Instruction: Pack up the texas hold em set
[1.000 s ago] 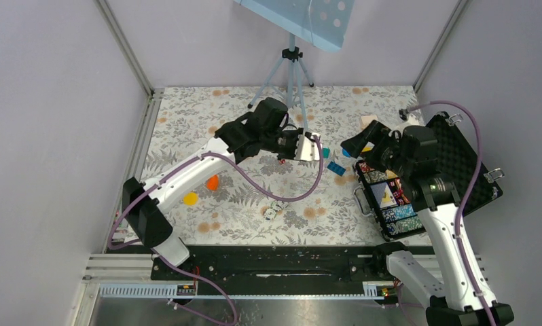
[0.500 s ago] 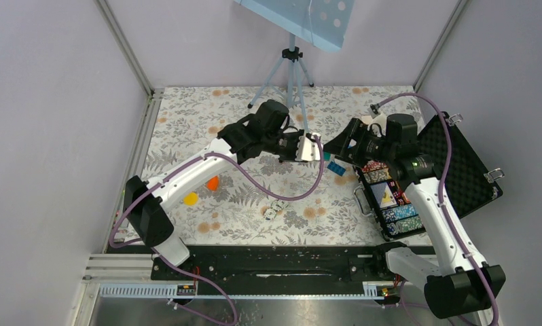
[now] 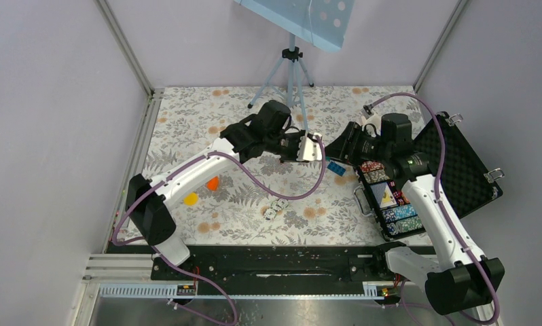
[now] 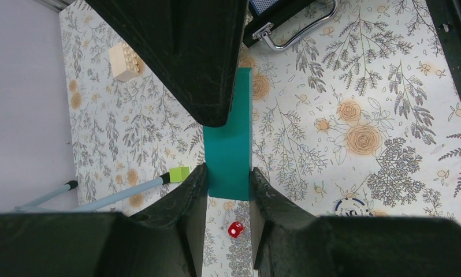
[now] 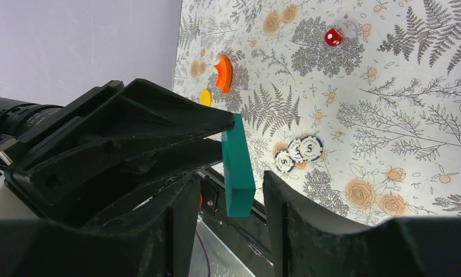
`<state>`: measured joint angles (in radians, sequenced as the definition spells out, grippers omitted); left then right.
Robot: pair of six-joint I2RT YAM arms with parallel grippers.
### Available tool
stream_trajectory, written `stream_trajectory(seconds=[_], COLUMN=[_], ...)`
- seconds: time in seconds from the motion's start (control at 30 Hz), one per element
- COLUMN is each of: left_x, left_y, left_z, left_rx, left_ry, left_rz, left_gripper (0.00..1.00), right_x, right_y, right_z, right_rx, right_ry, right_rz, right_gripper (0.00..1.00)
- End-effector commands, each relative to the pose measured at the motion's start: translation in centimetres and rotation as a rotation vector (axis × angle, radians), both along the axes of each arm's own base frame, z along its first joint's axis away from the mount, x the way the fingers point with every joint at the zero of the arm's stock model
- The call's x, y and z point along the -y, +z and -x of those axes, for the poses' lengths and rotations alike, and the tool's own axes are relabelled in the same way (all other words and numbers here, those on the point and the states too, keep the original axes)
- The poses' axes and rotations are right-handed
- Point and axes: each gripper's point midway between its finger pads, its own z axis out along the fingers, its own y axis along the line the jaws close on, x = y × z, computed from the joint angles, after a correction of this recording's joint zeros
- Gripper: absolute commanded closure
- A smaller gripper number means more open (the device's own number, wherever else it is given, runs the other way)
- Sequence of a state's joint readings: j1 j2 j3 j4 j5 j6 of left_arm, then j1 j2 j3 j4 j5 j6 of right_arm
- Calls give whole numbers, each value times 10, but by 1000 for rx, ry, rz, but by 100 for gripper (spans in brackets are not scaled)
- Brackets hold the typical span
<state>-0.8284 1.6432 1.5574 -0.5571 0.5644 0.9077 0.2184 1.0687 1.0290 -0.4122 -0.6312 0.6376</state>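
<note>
Left jaws pinch a teal brick (image 4: 228, 156) in mid-air; right jaws stand spread around its other end (gaps either side). The open case (image 3: 468, 166) lies at the right edge of the table (image 3: 207, 115).

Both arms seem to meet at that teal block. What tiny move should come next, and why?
Probably the right end effector should close on the teal block: it straddles the block with gaps either side, while the left end effector grips its other end.
</note>
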Motion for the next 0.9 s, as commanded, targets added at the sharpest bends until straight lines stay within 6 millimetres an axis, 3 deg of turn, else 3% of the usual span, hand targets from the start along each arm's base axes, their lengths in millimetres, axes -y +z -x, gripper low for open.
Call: stream_trajectory(seconds=[0.0, 0.2, 0.27, 0.3, 0.33, 0.4, 0.43, 0.47, 0.5, 0.67, 0.8, 0.87], left_x=[11, 11, 11, 11, 10, 11, 11, 11, 9, -23, -89, -127], left_y=[31, 31, 31, 31, 30, 34, 38, 43, 49, 95, 139, 156], left_z=[-3, -5, -7, -7, -9, -16, -21, -25, -31, -71, -117, -126], left_rx=[46, 42, 46, 47, 50, 57, 71, 87, 108, 89, -13, -82], left_ry=[-13, -2, 7, 10, 16, 56, 80, 101, 136, 412, 848, 1071], left_rz=[78, 77, 74, 72, 70, 80, 94, 105, 117, 269, 524, 658], left_gripper=[100, 100, 100, 100, 98, 65, 32, 6, 1, 1, 1, 1], right_x=[-7, -9, -9, -10, -10, -6, -2, 4, 10, 81, 131, 143], right_y=[5, 5, 5, 5, 5, 5, 4, 2, 4, -9, -14, -20], right_z=[1, 0, 0, 0, 0, -3, -6, -11, -17, -52, -81, -95], right_rx=[21, 17, 17, 14, 14, 24, 29, 30, 36, -40, -129, -167], right_ry=[40, 44, 45, 46, 45, 18, -9, -43, -77, -360, -440, -460], right_rz=[-18, -20, -20, -22, -22, -5, 17, 54, 97, 454, 759, 840], right_gripper=[52, 73, 87, 98, 100, 100, 100, 100, 100, 100, 100, 100])
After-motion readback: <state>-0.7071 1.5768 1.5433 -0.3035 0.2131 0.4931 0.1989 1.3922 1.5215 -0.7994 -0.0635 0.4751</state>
